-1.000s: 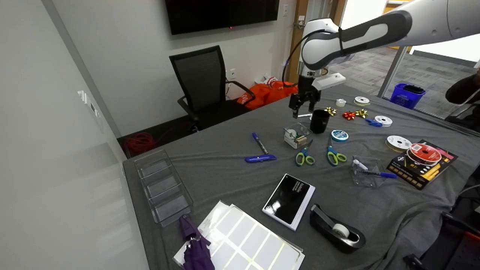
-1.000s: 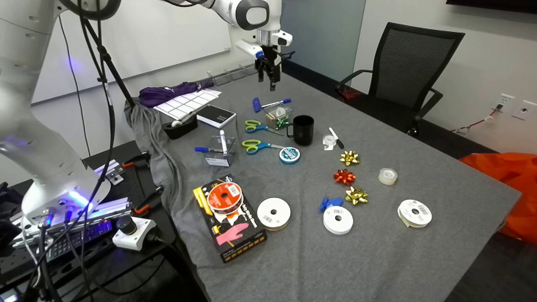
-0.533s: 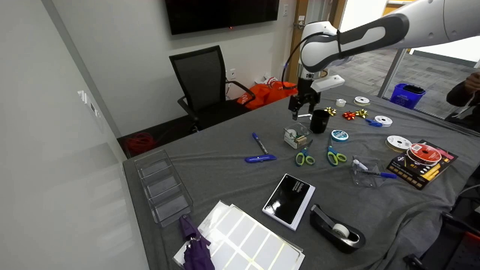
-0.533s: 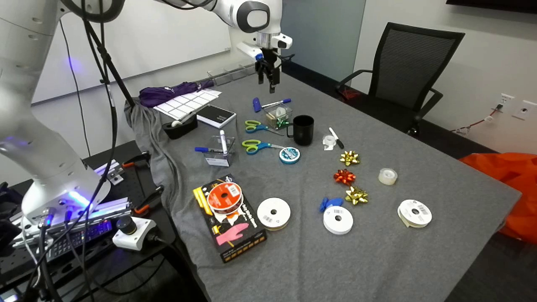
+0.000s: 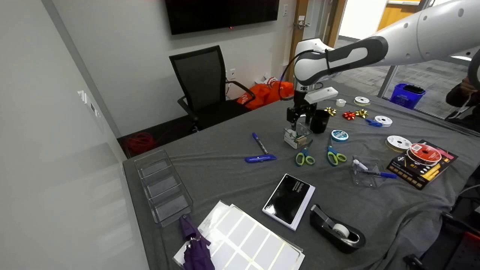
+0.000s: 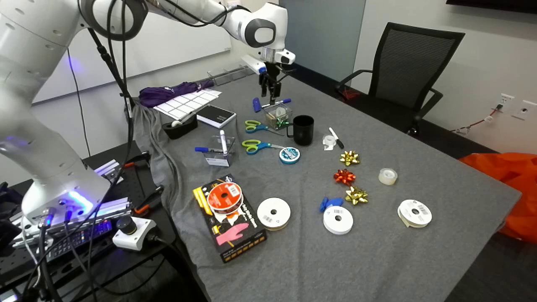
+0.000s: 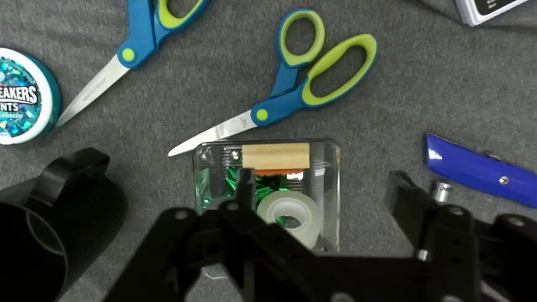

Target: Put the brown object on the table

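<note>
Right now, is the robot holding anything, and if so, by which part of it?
Nothing is held: the fingers are spread apart with nothing clasped between them. The brown block lies in the clear box, not gripped.

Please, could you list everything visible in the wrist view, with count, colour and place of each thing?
table: one, dark grey, underneath everything
box: one, transparent, lower centre
block: one, light brown, inside the box
orange strip: one, orange, along the block
shiny foil: count unclear, green, inside the box
tape roll: one, whitish, inside the box
small round thing: one, silver, beside the block
scissors: two pairs, blue and lime, upper centre and upper left
round container: one, teal and white, left edge
mug: one, black, lower left
utility knife: one, blue, right edge
marker: one, silver where visible, beside the knife
flat item: one, black and white, top right
hand: one, black, along the bottom, open
</note>
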### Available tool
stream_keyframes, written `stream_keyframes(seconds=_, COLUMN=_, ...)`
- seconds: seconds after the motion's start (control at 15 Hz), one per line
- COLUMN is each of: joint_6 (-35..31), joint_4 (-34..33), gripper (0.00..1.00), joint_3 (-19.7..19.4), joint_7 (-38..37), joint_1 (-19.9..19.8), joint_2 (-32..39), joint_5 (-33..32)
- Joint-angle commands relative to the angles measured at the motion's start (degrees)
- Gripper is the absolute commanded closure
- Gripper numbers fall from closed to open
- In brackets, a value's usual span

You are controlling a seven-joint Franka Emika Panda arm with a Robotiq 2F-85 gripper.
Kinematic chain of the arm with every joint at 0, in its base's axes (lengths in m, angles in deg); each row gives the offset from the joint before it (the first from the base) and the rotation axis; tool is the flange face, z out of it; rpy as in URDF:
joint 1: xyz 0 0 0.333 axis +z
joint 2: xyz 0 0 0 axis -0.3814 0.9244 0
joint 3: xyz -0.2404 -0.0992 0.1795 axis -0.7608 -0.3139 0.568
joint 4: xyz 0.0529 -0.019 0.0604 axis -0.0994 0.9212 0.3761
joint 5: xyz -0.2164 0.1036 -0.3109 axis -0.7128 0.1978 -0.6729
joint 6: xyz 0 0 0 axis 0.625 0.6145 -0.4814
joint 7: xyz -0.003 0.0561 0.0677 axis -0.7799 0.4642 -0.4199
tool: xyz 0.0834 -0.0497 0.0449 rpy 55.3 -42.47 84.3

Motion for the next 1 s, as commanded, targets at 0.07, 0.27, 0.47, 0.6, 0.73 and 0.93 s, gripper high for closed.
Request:
stream_keyframes(seconds=0.07, joint_6=4.0, joint_4=-6.8, gripper=0.34, joint_3=-0.4, joint_7=-0.9, joint_1=0.0, joint_2=4.3, joint_5=-0.3)
stream_keyframes(seconds=0.27, joint_6=4.7, joint_4=-9.7, gripper=0.26, joint_3=-0.9, joint_7=-1.5, joint_1=0.0, joint_2=6.5, joint_5=-0.7)
stream_keyframes(seconds=0.47, joint_6=5.2, joint_4=-12.3, gripper=0.28, joint_3=-1.6, joint_7=-2.3, joint_1=0.1, joint_2=8.9, joint_5=-1.1)
stream_keyframes(seconds=0.6, joint_6=5.4, joint_4=-13.6, gripper=0.30, joint_3=-2.0, joint_7=-2.6, joint_1=0.1, joint_2=10.2, joint_5=-1.4)
stream_keyframes(seconds=0.73, joint_6=5.4, joint_4=-14.5, gripper=0.30, joint_3=-2.2, joint_7=-2.7, joint_1=0.2, joint_2=11.3, joint_5=-1.7)
stream_keyframes(seconds=0.93, joint_6=5.3, joint_4=-15.5, gripper=0.22, joint_3=-2.5, joint_7=-2.7, joint_1=0.2, joint_2=12.6, joint_5=-2.4)
